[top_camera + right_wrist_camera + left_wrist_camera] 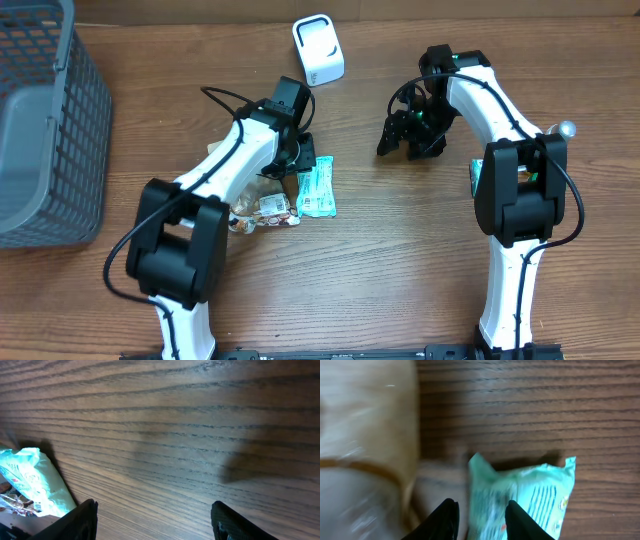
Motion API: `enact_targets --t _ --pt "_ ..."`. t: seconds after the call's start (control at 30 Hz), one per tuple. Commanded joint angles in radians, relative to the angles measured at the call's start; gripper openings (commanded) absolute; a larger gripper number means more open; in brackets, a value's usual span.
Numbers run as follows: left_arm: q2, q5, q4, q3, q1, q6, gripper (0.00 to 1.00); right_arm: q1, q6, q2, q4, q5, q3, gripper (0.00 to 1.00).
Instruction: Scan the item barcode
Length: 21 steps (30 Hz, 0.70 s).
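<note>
The left tool [481,505] is straddling the end of the teal packet [535,495] (clenched? I cannot tell). The right tool [154,507] is hanging released, farther away.

One teal packet [318,190], one brown packet [268,210], one scanner [318,48] (white), one basket [88,125].

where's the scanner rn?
Overhead view: the white scanner stands near the far edge of the table, roughly centre, between the two arms. The left gripper is nearest, just on its near side, at the green packet.
</note>
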Motion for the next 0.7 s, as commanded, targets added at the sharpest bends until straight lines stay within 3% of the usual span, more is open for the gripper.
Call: enact_targets --t 0.0,0.17,0.27,0.5,0.6,0.67 --pt "0.064 0.122 0.028 -0.005 -0.009 0.015 0.33 0.003 -0.008 -0.029 0.005 -0.006 0.024 0.70" --pt "0.091 0.404 0.087 -0.005 -0.018 0.124 0.29 0.003 -0.008 -0.029 0.001 -0.026 0.024 0.70" --pt "0.091 0.494 0.116 -0.005 -0.032 0.180 0.29 -0.004 -0.008 -0.029 -0.003 -0.079 0.024 0.69" --pt "0.085 0.512 0.149 0.030 -0.047 0.220 0.33 -0.045 -0.008 -0.029 -0.032 -0.089 0.025 0.69" --pt "0.081 0.510 0.109 0.106 -0.031 0.220 0.38 -0.057 -0.008 -0.029 -0.049 -0.127 0.025 0.69" --pt "0.081 0.502 0.044 0.159 -0.023 0.235 0.35 -0.063 -0.013 -0.029 -0.060 -0.196 0.025 0.69"
